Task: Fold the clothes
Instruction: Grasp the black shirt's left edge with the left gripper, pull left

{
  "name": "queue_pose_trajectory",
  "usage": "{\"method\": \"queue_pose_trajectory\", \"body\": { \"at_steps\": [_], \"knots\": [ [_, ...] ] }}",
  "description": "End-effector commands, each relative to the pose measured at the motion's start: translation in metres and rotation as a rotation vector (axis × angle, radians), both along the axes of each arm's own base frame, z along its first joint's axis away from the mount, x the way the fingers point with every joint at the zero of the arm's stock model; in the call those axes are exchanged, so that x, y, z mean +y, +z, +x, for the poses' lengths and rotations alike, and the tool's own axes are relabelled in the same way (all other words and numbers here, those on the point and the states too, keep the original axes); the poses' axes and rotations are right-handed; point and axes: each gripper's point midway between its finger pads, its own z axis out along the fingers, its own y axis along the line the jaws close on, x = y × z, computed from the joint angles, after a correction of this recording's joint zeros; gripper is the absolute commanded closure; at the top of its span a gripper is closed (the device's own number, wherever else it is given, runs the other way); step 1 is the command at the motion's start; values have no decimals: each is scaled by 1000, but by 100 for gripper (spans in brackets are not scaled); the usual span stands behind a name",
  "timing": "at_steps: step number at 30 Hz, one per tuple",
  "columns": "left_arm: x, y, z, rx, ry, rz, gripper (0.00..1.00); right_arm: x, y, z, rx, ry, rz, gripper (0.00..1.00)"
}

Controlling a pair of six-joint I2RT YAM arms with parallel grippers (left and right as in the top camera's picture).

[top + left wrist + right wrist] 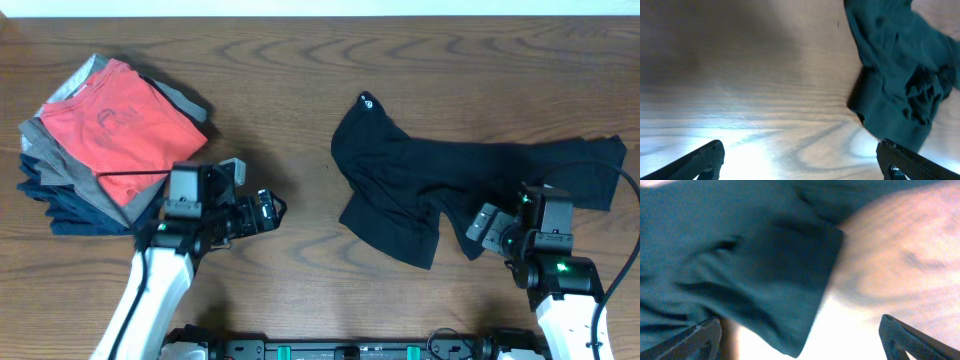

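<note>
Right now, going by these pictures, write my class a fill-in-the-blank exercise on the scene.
The unfolded garment is ____ in colour. Its small round logo is ____. The shirt topping the folded stack is ____. The left gripper and right gripper both stand ____.
Missing words: black; white; red-orange; open.

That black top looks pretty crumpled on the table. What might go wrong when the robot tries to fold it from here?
First, the black soft long-sleeved garment lies bunched and twisted, so the open right jaws, close over its lower edge, may pinch several layers and fold it crooked. Second, the open left jaws sit over bare brown wooden table, apart from the cloth; a one-sided pull might drag the garment.
</note>
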Motion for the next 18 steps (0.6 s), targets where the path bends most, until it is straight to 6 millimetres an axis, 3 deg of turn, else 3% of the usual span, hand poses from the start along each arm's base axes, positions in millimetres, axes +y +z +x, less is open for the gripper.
{"method": "queue_pose_trajectory", "body": {
  "at_steps": [1,11,18],
  "knots": [
    [-24,-8,-2,70,-60,-91,2,-26,1,-10,11,-212,-40,1],
    [-106,-43,-1,1,-333,-94,2,-28,-1,-12,25,-221,-38,1],
    [-145,-68,2,-54,-352,-40,2,-27,-3,-16,42,-221,-39,1]
  ]
}}
